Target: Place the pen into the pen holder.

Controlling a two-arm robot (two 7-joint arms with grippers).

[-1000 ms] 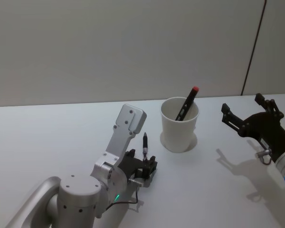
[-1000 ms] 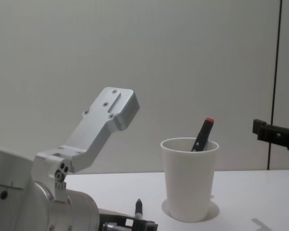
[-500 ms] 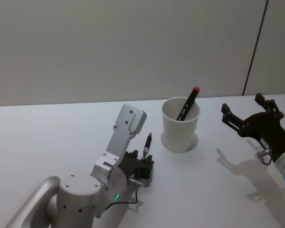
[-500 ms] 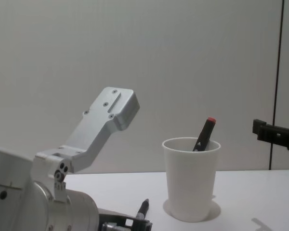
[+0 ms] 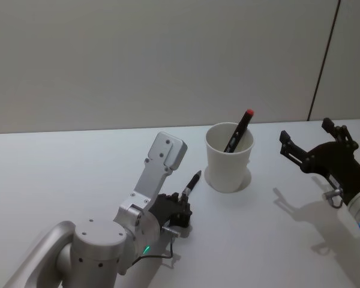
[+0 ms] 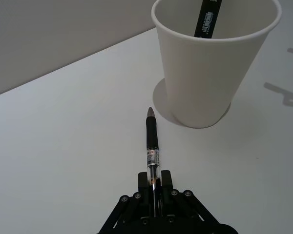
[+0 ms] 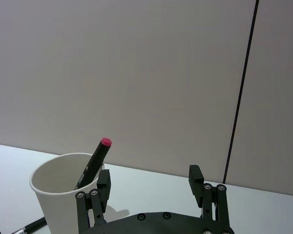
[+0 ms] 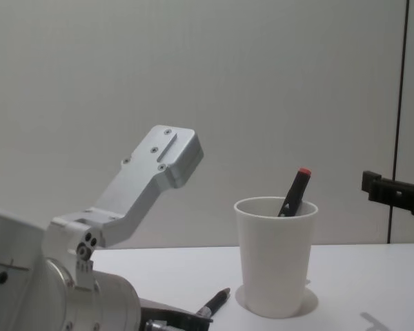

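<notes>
My left gripper [image 5: 182,203] is shut on the back end of a black pen [image 5: 192,180], low over the white table. In the left wrist view the pen [image 6: 152,142] sticks out from the gripper [image 6: 155,184], its tip aimed at the foot of the pen holder [image 6: 209,73] and a short gap from it. The pen holder [image 5: 229,157] is a white paper cup standing upright, with a black marker with a red cap [image 5: 240,127] leaning inside. My right gripper [image 5: 306,133] hovers open to the right of the cup, nothing between its fingers.
The white table [image 5: 66,174] runs back to a plain grey wall. A dark vertical seam [image 5: 323,60] marks the wall at the right. My left arm's silver link [image 8: 148,176] rises at the left of the chest view, beside the cup [image 8: 276,255].
The left gripper has turned and drawn back slightly. The pen has swung from pointing straight away to slanting right toward the cup. The right arm and the cup have not moved.
</notes>
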